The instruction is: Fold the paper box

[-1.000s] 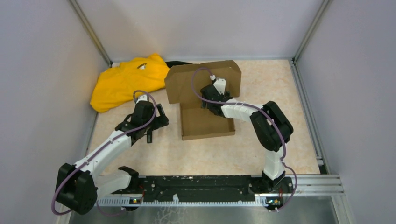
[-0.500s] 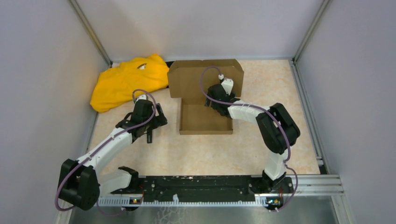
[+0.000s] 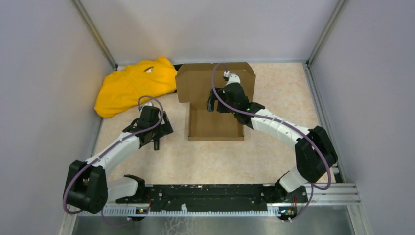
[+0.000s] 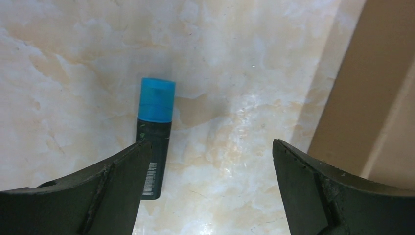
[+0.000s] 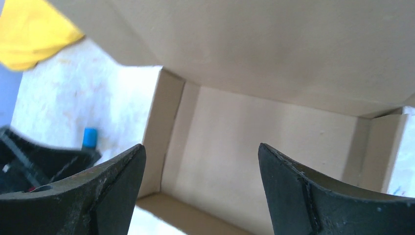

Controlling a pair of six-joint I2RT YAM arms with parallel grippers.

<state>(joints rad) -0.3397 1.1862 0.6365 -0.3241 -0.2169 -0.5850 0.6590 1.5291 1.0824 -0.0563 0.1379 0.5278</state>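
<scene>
The paper box (image 3: 215, 125) is a shallow brown cardboard tray in the middle of the table, with its lid (image 3: 195, 88) standing up at the back. My right gripper (image 3: 211, 104) hovers over the tray's back part, just in front of the lid, open and empty. In the right wrist view the tray's inside (image 5: 264, 142) lies between its jaws (image 5: 201, 186), and the lid (image 5: 293, 44) fills the top. My left gripper (image 3: 160, 136) is open and empty, low over the table left of the box. In the left wrist view (image 4: 210, 186) the box's side wall (image 4: 372, 88) is at the right.
A dark marker with a blue cap (image 4: 155, 132) lies on the table by my left finger; it also shows in the top view (image 3: 156, 143). A yellow cloth (image 3: 132, 83) is heaped at the back left. A bit of black cloth (image 3: 182, 65) shows behind the lid.
The box has turned square to the table and its lid stands more upright. My right arm has stretched out, its elbow swinging right, and its gripper moved back toward the lid. The left arm barely moved.
</scene>
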